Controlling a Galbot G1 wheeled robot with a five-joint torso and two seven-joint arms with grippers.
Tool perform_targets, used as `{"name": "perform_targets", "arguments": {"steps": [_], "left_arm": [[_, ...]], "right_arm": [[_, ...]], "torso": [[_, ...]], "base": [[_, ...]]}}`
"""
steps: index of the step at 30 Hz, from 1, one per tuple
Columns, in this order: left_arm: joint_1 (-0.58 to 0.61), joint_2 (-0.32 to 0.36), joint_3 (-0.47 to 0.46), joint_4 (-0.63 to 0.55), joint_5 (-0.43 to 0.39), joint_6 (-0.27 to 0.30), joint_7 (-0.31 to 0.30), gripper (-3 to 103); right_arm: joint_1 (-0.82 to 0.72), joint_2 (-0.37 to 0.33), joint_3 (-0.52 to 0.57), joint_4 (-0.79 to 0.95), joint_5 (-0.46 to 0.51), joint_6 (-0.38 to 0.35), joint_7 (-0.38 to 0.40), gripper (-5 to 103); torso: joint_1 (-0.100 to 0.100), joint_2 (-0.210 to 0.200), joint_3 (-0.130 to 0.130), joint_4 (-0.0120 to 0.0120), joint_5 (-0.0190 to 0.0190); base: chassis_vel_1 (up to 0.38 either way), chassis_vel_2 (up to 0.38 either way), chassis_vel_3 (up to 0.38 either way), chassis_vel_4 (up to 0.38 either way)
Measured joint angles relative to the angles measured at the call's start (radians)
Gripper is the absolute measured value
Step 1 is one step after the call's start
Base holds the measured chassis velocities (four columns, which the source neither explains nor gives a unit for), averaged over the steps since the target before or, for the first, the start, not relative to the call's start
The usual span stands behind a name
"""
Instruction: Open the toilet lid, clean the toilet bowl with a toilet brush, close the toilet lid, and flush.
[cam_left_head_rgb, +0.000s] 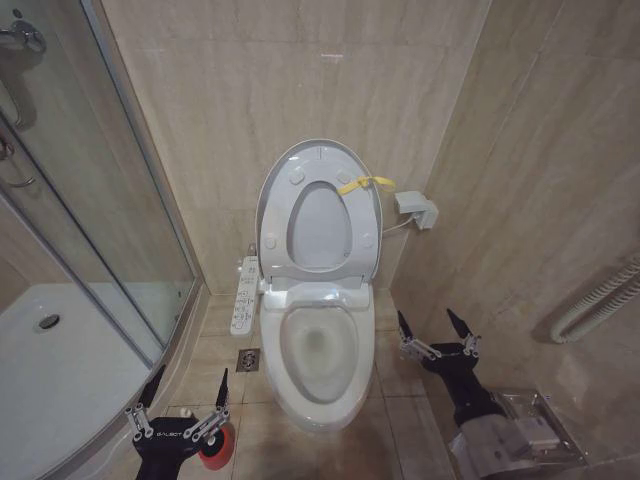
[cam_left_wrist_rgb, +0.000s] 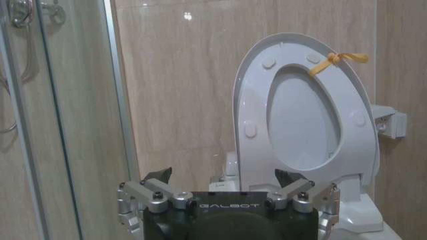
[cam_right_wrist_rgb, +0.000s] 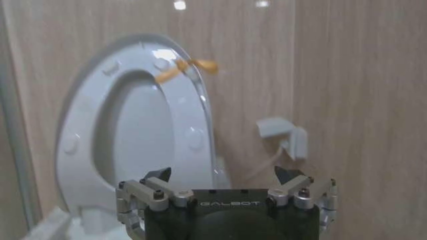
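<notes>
The toilet lid (cam_left_head_rgb: 320, 160) stands raised against the tiled wall behind the toilet, with the ring-shaped seat (cam_left_head_rgb: 290, 215) lifted up against it, so the round bumpers on the seat's underside face the room. A yellow tag (cam_left_head_rgb: 365, 184) is tied at the rim on the robot's right side and sticks out sideways; it also shows near the top of the raised seat in the left wrist view (cam_left_wrist_rgb: 337, 60) and the right wrist view (cam_right_wrist_rgb: 180, 70). The toilet bowl (cam_left_head_rgb: 322, 350) lies open below, white and glossy, with a small pool of water at its bottom. The left gripper (cam_left_head_rgb: 185, 395) is held well above the floor to the left of the bowl, its fingers spread apart and holding nothing. On the floor below sits a red round holder (cam_left_head_rgb: 218, 447), partly covered by the gripper body; whether the brush is in it I cannot tell. The right gripper (cam_left_head_rgb: 433, 330) hovers to the right of the bowl, near the side wall, its fingers likewise spread and empty. A control panel (cam_left_head_rgb: 243, 296) with buttons juts out on the left of the seat hinge, and a glass shower screen (cam_left_head_rgb: 90, 200) stands farther left.
</notes>
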Motion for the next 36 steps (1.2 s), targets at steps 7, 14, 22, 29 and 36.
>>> {"name": "perform_targets", "arguments": {"steps": [7, 14, 22, 29, 36], "left_arm": [[0.0, 0.0, 0.0, 0.0, 0.0, 0.0, 0.0, 100], [0.0, 0.0, 0.0, 0.0, 0.0, 0.0, 0.0, 100], [0.0, 0.0, 0.0, 0.0, 0.0, 0.0, 0.0, 100], [0.0, 0.0, 0.0, 0.0, 0.0, 0.0, 0.0, 100], [0.0, 0.0, 0.0, 0.0, 0.0, 0.0, 0.0, 100]], "right_arm": [[0.035, 0.021, 0.069, 0.051, 0.084, -0.152, 0.001, 100], [0.044, 0.041, 0.021, 0.052, 0.12, -0.15, -0.004, 100], [0.184, -0.007, 0.028, -0.06, 0.151, -0.157, 0.027, 100], [0.281, -0.044, 0.029, -0.182, 0.152, -0.133, 0.043, 100], [0.423, -0.098, 0.015, -0.328, 0.151, -0.112, 0.064, 100]], "torso": [[0.0, 0.0, 0.0, -0.0002, -0.0004], [0.0, 0.0, 0.0, -0.0002, -0.0001], [0.0, 0.0, 0.0, 0.0001, 0.0], [0.0, 0.0, 0.0, -0.0001, 0.0001], [0.0, 0.0, 0.0, 0.0, 0.0002]], "base": [[0.0, 0.0, 0.0, 0.0], [0.0, 0.0, 0.0, 0.0], [0.0, 0.0, 0.0, 0.0], [0.0, 0.0, 0.0, 0.0], [0.0, 0.0, 0.0, 0.0]]}}
